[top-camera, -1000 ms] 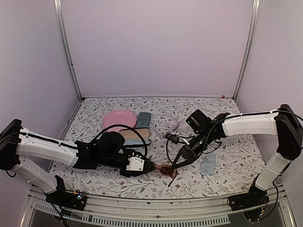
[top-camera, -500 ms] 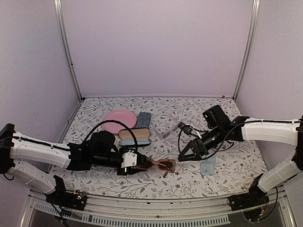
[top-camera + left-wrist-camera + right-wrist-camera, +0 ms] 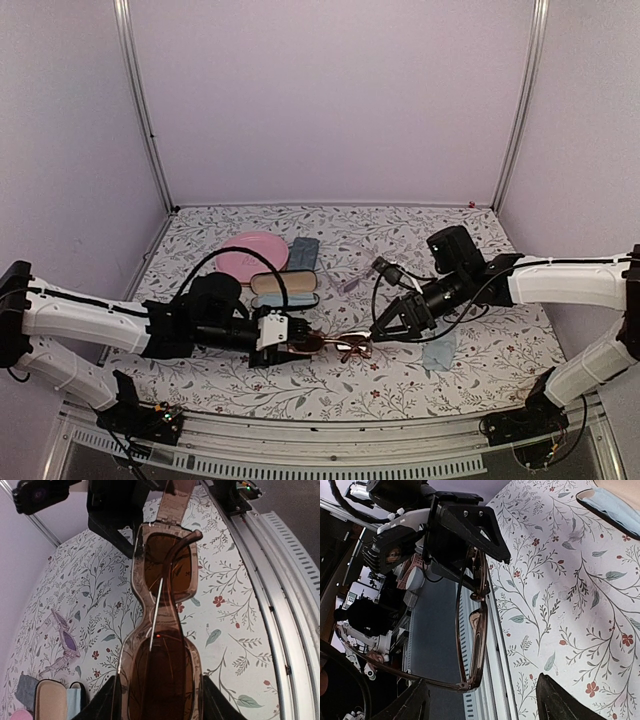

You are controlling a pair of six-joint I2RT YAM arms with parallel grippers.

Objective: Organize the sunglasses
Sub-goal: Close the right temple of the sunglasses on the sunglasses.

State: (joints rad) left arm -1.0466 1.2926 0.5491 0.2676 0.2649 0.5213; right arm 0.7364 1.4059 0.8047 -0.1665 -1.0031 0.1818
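**Brown pair held mid-frame, right jaws apart beside it**

Top view: left gripper (image 3: 302,343) sits low and centre-left of the frame, its jaws clamped on one lens end of the reddish-brown sunglasses (image 3: 340,346). The pair juts out to the right. It hangs clear of the floral table.

Left wrist view: the brown frame (image 3: 161,645) runs up the middle of the picture, with the lower lens pinched between the two fingers (image 3: 107,706). One temple is swung out at the top edge.

Right gripper (image 3: 391,327) is just right of centre, jaws standing wide apart, right beside the free end of the brown pair. In its wrist view the fingers (image 3: 565,700) stand open. Contact with the frame cannot be told.

Pale pink sunglasses (image 3: 360,272) lie on the table above centre, well apart from both grippers.

Also on the table: pink plate (image 3: 248,256), grey-blue case (image 3: 304,252), open case (image 3: 284,288), light blue cloth (image 3: 440,351) at lower right.
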